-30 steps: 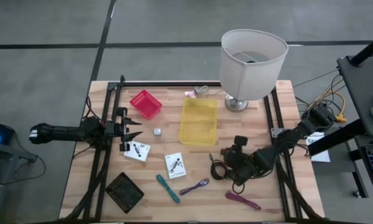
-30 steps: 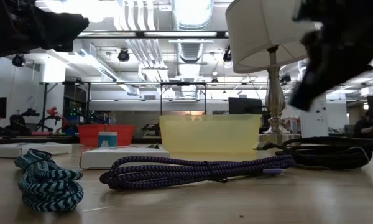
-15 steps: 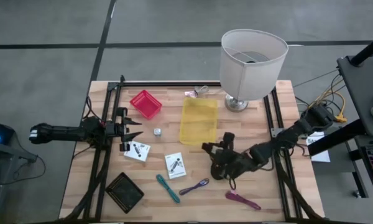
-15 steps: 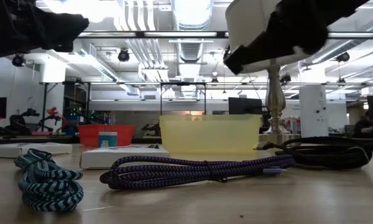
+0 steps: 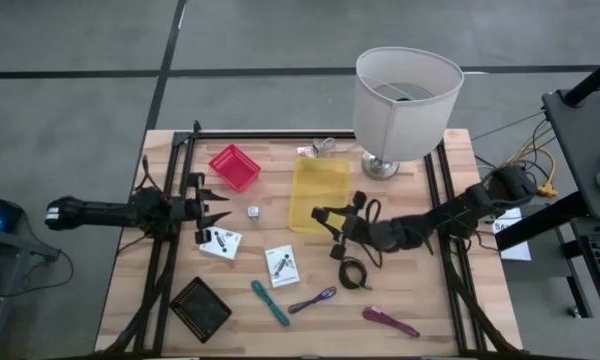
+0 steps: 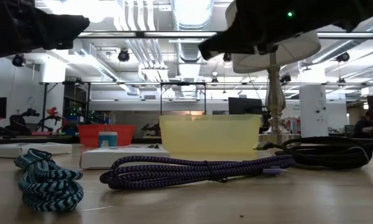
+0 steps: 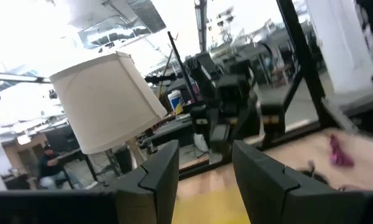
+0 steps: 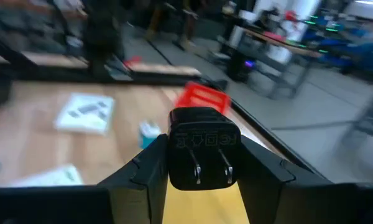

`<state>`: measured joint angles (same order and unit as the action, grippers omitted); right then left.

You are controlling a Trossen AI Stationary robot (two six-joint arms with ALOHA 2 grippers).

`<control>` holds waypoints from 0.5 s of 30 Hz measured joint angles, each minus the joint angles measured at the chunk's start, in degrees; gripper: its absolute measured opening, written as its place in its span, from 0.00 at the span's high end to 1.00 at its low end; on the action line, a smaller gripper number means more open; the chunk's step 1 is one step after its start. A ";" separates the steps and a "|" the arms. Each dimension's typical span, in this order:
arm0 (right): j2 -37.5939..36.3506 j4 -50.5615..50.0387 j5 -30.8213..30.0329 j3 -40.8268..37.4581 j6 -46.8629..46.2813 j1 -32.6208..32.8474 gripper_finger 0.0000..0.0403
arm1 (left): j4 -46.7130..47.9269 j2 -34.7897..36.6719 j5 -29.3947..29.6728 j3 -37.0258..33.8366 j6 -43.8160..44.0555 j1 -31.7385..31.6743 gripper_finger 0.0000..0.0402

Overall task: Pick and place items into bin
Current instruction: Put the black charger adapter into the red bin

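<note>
- Your right gripper (image 5: 332,220) is clamped on a black plug adapter (image 8: 202,156), held at the yellow bin's (image 5: 315,180) near edge.
- Its black cable (image 5: 358,268) trails to the table (image 5: 430,310).
- Your left gripper (image 5: 220,212) waits spread apart beside the white card (image 5: 220,242).

Yellow translucent bin (image 5: 319,195). Red tray (image 5: 234,166). Black tray (image 5: 201,307). Teal cable (image 5: 270,302), purple cable (image 5: 313,299), both braided. Black plug (image 8: 202,148). White lampshade (image 5: 406,90). Light wood desk (image 5: 430,310).

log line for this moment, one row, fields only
right gripper: shut on black plug adapter, beside yellow bin | cable: trailing on table | left gripper: open, waiting at left
</note>
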<state>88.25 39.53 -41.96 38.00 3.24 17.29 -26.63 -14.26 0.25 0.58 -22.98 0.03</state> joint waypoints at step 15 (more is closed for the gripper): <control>0.00 4.55 18.21 3.16 -4.06 -6.97 0.65 | -14.16 -16.90 -3.10 -0.02 -18.01 -0.02 0.66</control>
<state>88.25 44.07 -23.75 41.16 -0.82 10.32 -40.79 -31.16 -2.85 0.56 -40.99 0.01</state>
